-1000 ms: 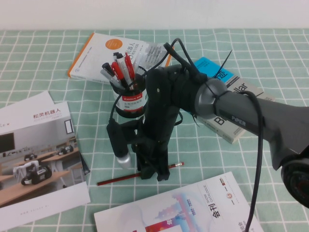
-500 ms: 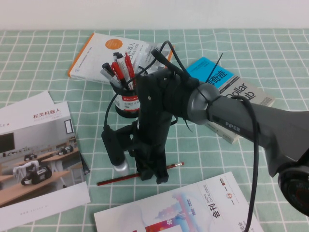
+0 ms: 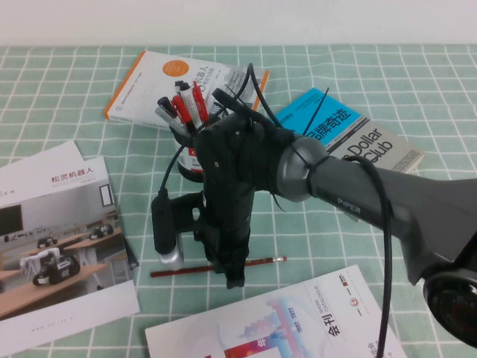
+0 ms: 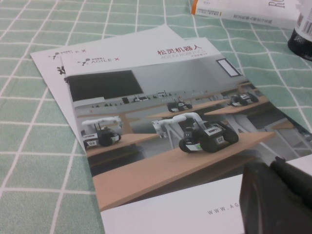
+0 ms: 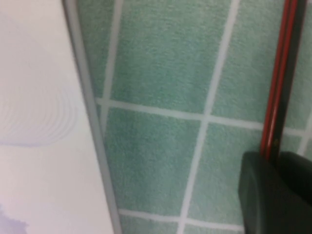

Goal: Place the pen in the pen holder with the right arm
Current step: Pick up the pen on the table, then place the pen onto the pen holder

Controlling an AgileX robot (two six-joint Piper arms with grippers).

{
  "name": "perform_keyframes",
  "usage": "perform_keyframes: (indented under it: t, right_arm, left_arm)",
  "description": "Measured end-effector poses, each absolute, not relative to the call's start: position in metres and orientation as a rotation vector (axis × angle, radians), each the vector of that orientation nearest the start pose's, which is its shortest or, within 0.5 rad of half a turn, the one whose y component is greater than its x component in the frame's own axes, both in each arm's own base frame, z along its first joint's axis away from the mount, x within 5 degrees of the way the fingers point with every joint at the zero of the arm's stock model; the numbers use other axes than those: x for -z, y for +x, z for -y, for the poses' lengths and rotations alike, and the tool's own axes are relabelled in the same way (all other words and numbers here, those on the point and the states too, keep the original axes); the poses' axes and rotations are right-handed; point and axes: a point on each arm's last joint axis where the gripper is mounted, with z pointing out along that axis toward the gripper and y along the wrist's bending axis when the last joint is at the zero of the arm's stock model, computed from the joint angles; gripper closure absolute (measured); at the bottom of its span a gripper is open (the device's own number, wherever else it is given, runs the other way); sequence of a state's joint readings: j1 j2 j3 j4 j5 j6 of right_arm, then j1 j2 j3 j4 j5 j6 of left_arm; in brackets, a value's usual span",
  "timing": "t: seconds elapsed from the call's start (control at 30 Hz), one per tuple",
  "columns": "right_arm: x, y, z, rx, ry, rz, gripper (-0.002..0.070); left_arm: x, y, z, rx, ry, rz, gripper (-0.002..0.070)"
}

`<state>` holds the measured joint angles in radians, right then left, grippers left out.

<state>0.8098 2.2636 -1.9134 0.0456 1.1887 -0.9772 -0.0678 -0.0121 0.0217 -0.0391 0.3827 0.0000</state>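
The pen (image 3: pixel 261 262), a thin dark-red stick with an eraser tip, lies nearly level on the green checked cloth, in front of the pen holder. My right gripper (image 3: pixel 232 277) points straight down onto its middle. In the right wrist view the pen (image 5: pixel 279 73) runs into the right gripper (image 5: pixel 275 156), whose black fingers are shut on it. The black mesh pen holder (image 3: pixel 190 168) stands behind the right arm, mostly hidden, with red-and-white pens sticking out of it. My left gripper (image 4: pixel 278 170) hovers shut over a brochure, away from the pen.
Brochures (image 3: pixel 59 239) lie at the left. A white booklet (image 3: pixel 283 328) lies just in front of the pen. An orange-edged book (image 3: pixel 149 82) sits behind the holder, and a blue and grey book (image 3: pixel 350 138) to the right. The wrist camera (image 3: pixel 165 224) hangs beside the gripper.
My right arm has turned a little, its gripper still low at the pen. The pen has turned from slanted to nearly level, and the fingers have closed on it.
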Motion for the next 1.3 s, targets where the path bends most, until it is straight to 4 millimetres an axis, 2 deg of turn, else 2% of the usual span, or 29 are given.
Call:
perform_keyframes:
  t: [0.13, 0.2, 0.27, 0.37, 0.43, 0.6, 0.73, 0.93, 1.13, 1.3]
  right_arm:
    - [-0.189, 0.321, -0.337, -0.009, -2.271, -1.997, 0.0663]
    - [-0.202, 0.319, -0.333, 0.006, -2.228, -2.019, 0.0663]
    - [-0.224, 0.317, -0.329, 0.014, -2.165, -2.019, 0.0664]
    - [-0.271, 0.307, -0.319, 0.003, -2.022, -2.0, 0.0664]
    - [-0.295, 0.299, -0.311, -0.01, -1.915, -1.973, 0.0664]
    - [-0.332, 0.279, -0.283, -0.104, -1.551, -1.885, 0.0664]
    - [-0.332, 0.271, -0.263, -0.248, -1.207, -1.8, 0.0664]
    - [-0.319, 0.278, -0.249, -0.369, -0.789, -1.646, 0.0664]
    - [-0.309, 0.295, -0.25, -0.372, -0.545, -1.486, 0.0664]
    - [-0.287, 0.31, -0.259, -0.444, -0.404, -1.409, 0.0664]
  left_arm:
    - [-0.172, 0.052, 0.005, 0.085, 0.04, -1.876, 0.068]
    - [-0.172, 0.052, 0.005, 0.085, 0.04, -1.876, 0.068]
    - [-0.172, 0.052, 0.005, 0.085, 0.04, -1.876, 0.068]
    - [-0.172, 0.052, 0.005, 0.085, 0.04, -1.876, 0.068]
    - [-0.172, 0.052, 0.005, 0.085, 0.04, -1.876, 0.068]
    - [-0.172, 0.052, 0.005, 0.085, 0.04, -1.876, 0.068]
    - [-0.172, 0.052, 0.005, 0.085, 0.04, -1.876, 0.068]
    - [-0.172, 0.052, 0.005, 0.085, 0.04, -1.876, 0.068]
    - [-0.172, 0.052, 0.005, 0.085, 0.04, -1.876, 0.068]
    - [-0.172, 0.052, 0.005, 0.085, 0.04, -1.876, 0.068]
